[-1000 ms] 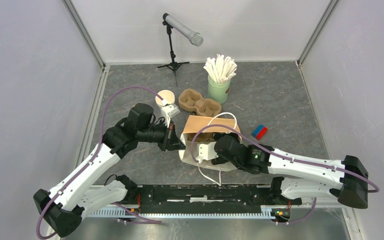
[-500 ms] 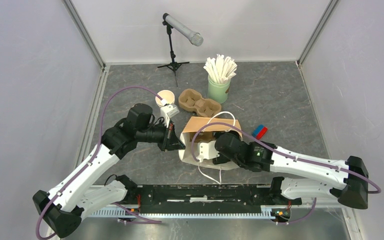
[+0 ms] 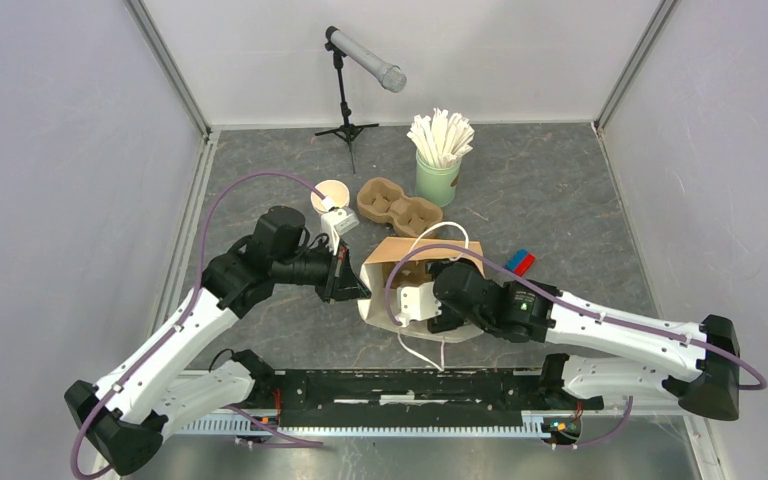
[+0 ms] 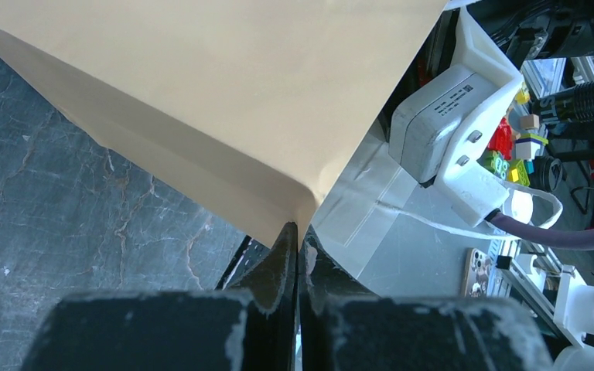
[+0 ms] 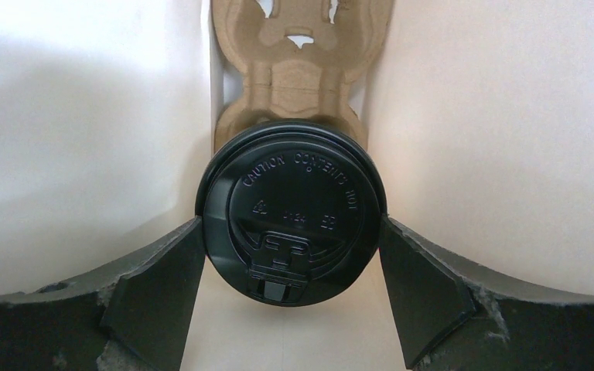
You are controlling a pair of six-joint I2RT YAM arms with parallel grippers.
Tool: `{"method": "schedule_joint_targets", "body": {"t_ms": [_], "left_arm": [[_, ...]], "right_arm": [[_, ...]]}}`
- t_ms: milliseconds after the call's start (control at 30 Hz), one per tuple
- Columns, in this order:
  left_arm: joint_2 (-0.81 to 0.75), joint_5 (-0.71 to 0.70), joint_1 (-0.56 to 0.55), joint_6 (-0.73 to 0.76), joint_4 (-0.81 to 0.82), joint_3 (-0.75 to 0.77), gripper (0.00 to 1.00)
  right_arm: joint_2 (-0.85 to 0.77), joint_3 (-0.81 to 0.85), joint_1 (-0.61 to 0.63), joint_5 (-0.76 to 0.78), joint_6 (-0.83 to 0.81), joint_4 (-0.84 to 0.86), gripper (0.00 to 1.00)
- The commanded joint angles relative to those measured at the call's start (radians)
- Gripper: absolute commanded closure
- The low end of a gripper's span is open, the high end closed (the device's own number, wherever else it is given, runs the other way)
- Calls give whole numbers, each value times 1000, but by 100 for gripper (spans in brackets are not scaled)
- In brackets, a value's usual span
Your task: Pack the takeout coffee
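The takeout coffee (image 5: 290, 216) shows only its round black lid, seen from above; its cup sits in a brown pulp carrier (image 5: 302, 77) inside the paper bag (image 3: 400, 250). My right gripper (image 5: 288, 232) reaches into the bag, and its fingers (image 5: 162, 286) are open on both sides of the lid. In the top view the bag hides the coffee and the right fingers. My left gripper (image 4: 298, 232) is shut on the bag's edge (image 4: 201, 93) and holds the mouth open from the left (image 3: 345, 283).
A second pulp carrier (image 3: 400, 205) and a lidless cream cup (image 3: 330, 195) lie behind the bag. A green cup of white sticks (image 3: 438, 165), a microphone stand (image 3: 345, 100) and a red-blue block (image 3: 519, 263) stand around it.
My right arm has shifted slightly to the right, with its gripper staying in the bag. The left arm and the bag have stayed still.
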Motion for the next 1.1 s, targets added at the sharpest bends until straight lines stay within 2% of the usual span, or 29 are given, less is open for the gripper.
{"method": "schedule_joint_targets", "body": {"t_ms": [0, 200, 367, 633, 900, 1067], "left_arm": [[2, -31, 5, 3, -27, 48, 98], [10, -42, 5, 9, -48, 65, 98], [20, -52, 4, 17, -75, 87, 98], [47, -71, 3, 38, -123, 129, 98], [60, -89, 5, 41, -130, 144, 98], [81, -87, 3, 41, -132, 151, 98]], "right_arm": [[-19, 47, -12, -5, -28, -75, 12], [-26, 53, -12, -13, -30, -104, 9], [-32, 61, -12, -41, -25, -126, 14], [-25, 86, -12, -71, 6, -168, 9], [-42, 113, -13, -106, 14, -225, 11], [-34, 123, -12, -133, 40, -239, 9]]}}
